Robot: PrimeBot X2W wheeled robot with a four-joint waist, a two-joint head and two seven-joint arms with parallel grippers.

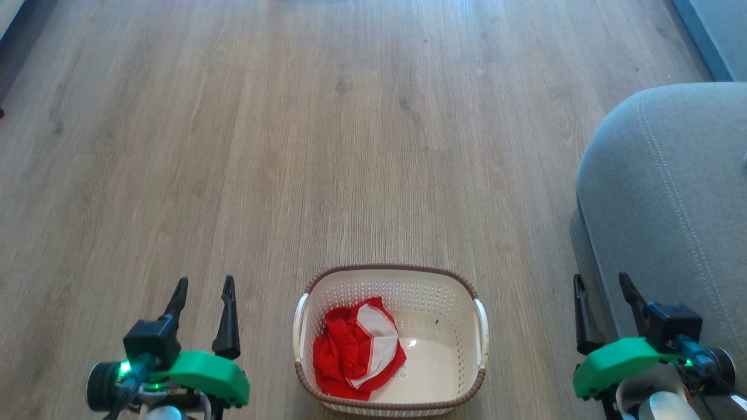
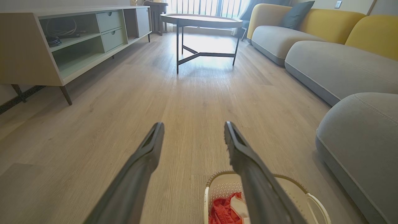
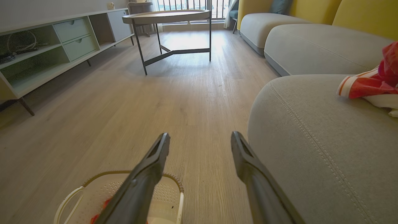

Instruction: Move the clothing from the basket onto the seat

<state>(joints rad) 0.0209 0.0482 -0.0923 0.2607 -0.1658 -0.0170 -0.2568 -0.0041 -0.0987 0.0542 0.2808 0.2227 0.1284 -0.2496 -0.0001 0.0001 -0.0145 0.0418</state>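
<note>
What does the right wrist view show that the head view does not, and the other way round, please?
The right wrist view adds a red and white garment lying on the seat, plus the coffee table and the cabinet. The head view adds the left gripper, open beside the basket. Both share the basket, red clothing left inside it, the grey seat, the wooden floor and the open right gripper.

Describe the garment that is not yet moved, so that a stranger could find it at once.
Beside the big grey seat, on the wooden floor, stands a cream basket. In its left half lies crumpled red clothing with a white panel. The other red garment lies on the seat instead.
</note>
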